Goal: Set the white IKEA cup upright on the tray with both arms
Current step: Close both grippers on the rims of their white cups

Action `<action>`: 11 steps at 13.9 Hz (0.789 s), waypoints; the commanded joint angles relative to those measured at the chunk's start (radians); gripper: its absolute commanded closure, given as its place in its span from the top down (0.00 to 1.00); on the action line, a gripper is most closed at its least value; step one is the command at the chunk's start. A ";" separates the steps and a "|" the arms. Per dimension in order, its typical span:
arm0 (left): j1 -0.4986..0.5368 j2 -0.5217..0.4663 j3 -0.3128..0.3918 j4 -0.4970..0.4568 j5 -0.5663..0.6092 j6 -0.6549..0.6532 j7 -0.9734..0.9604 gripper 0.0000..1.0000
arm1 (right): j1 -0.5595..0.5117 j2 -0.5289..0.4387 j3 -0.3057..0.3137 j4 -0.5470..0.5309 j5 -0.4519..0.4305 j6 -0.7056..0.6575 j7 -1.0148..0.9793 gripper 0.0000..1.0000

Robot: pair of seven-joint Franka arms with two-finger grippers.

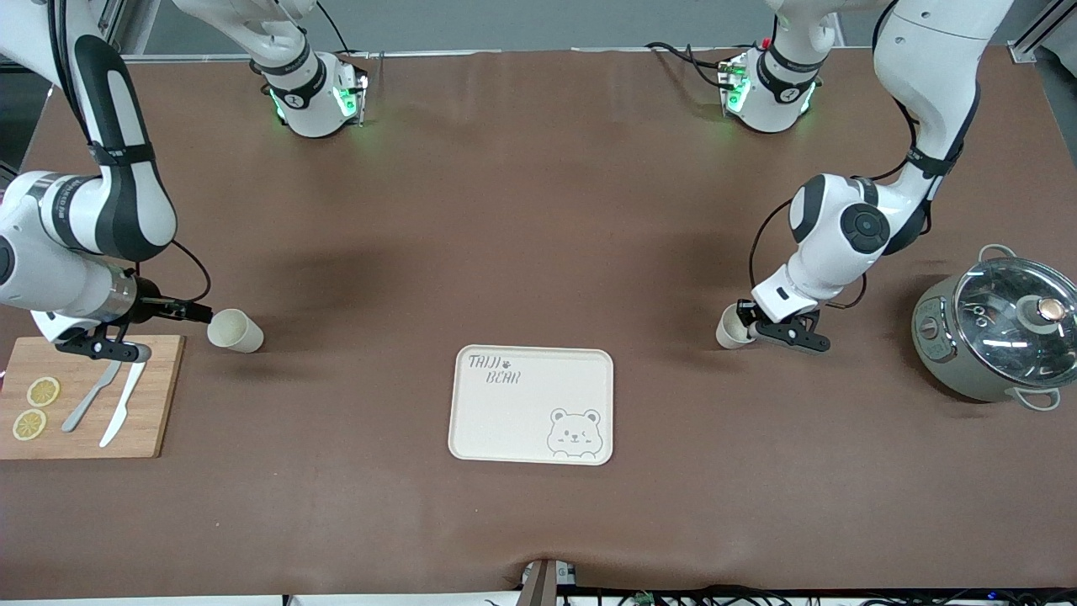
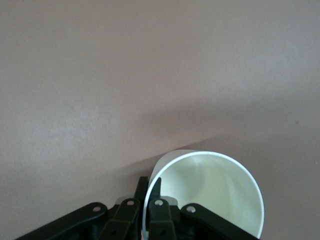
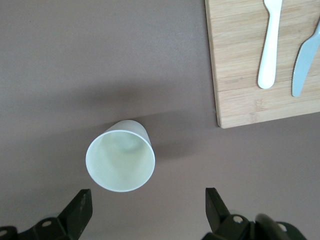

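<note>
Cream-white plastic cup pinched by rim in left tool; we fear slip en route to bear-print tray. Right tool wide beside 2nd cup.

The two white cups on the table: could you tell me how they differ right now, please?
The cup by the left gripper is pinched at its rim by the shut left gripper; the cup by the cutting board stands free, the open right gripper just short of it. The first lies near the pot's end, the second near the cutting board. Both are plain white, standing upright, off the tray.
</note>
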 commanded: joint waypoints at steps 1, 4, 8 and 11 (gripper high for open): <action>-0.012 -0.009 -0.003 0.053 -0.018 -0.045 -0.028 0.00 | -0.019 -0.001 0.014 -0.066 -0.003 0.097 0.008 1.00; -0.060 -0.007 -0.003 0.140 -0.018 -0.142 -0.093 0.00 | -0.018 0.019 0.014 -0.075 -0.003 0.131 0.005 1.00; -0.138 0.048 0.000 0.335 -0.009 -0.311 -0.211 0.00 | -0.025 0.022 0.017 -0.132 -0.001 0.212 0.002 0.94; -0.184 0.111 0.003 0.450 -0.005 -0.371 -0.272 0.00 | -0.022 0.054 0.017 -0.147 -0.001 0.277 -0.001 0.80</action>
